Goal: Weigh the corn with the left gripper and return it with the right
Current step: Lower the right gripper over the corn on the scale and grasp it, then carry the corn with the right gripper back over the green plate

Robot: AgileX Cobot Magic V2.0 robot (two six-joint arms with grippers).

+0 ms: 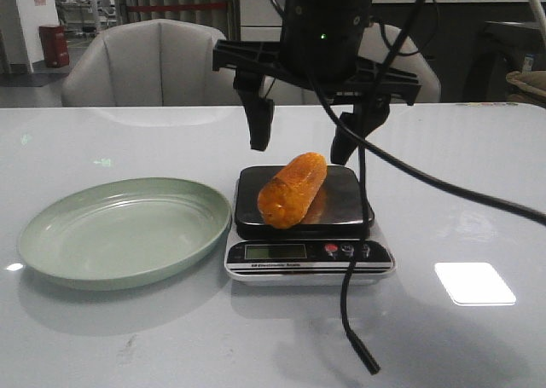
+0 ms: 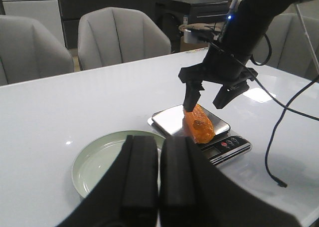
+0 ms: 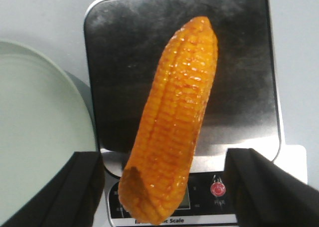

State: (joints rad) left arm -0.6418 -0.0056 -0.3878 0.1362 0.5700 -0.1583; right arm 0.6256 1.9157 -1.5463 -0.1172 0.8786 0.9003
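**Mia:** 1 corn (image 1: 292, 189) lies on the black top of the scale (image 1: 341, 202), near the middle of the table (image 1: 478, 175). It sits slanted, with 1 blunt end poking out over the scale's front edge, above the little screen.

**Ben:** Where is the right gripper (image 1: 309, 139)?

**Mia:** It hangs right over the scale. Its 2 fingers are spread wide, 1 on each side of the corn, and they do not touch it.

**Ben:** And the left gripper (image 2: 151, 173)?

**Mia:** Its 2 fingers are pressed together with nothing in them. It is up in the air, toward the table's left side, near the green plate (image 1: 119, 233). That plate sits just beside the scale, on its left.
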